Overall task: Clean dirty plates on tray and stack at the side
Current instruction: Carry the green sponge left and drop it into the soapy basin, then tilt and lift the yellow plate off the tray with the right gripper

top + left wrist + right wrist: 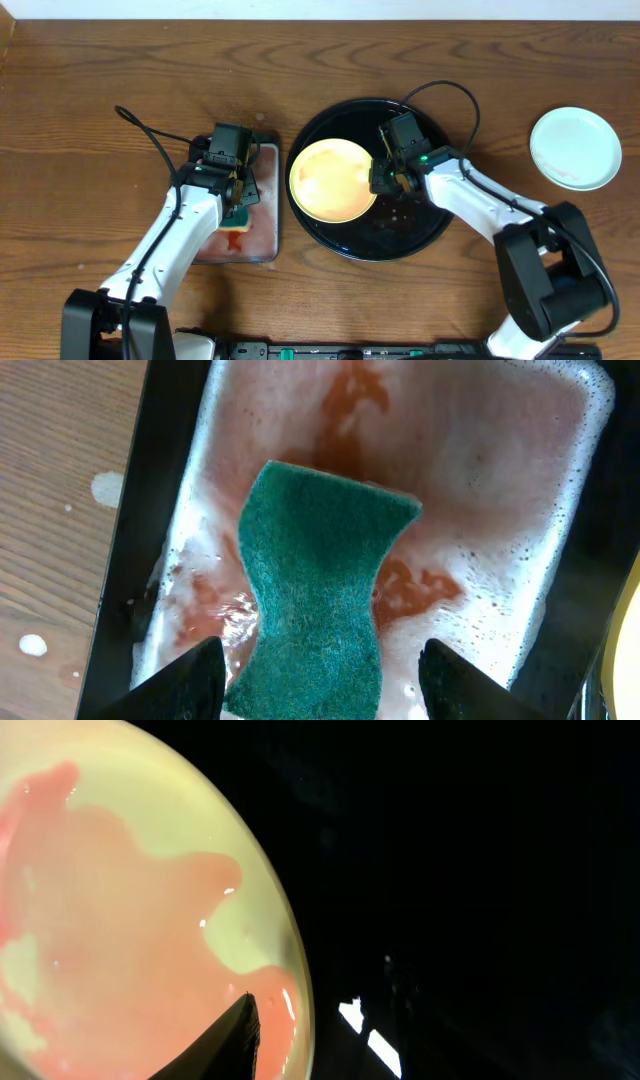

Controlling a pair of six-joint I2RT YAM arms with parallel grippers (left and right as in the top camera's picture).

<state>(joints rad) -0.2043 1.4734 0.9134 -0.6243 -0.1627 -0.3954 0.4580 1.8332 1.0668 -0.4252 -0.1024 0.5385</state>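
Observation:
A yellow plate point(333, 180) smeared with pinkish red sauce point(110, 920) lies in the left part of the round black tray point(420, 225). My right gripper point(379, 178) is at the plate's right rim. In the right wrist view one finger lies over the smeared plate, and the other is lost against the black tray point(480, 870); the jaws point(325, 1035) look open astride the rim. A pale blue plate point(575, 148) lies on the table at the right. My left gripper point(320, 670) is open, above the green sponge point(315, 595).
The sponge lies in a small rectangular black-rimmed tray point(268, 215) of pinkish foamy water point(480, 490), left of the round tray. Foam spots mark the wood beside it point(105, 488). Both arms' cables arch over the table.

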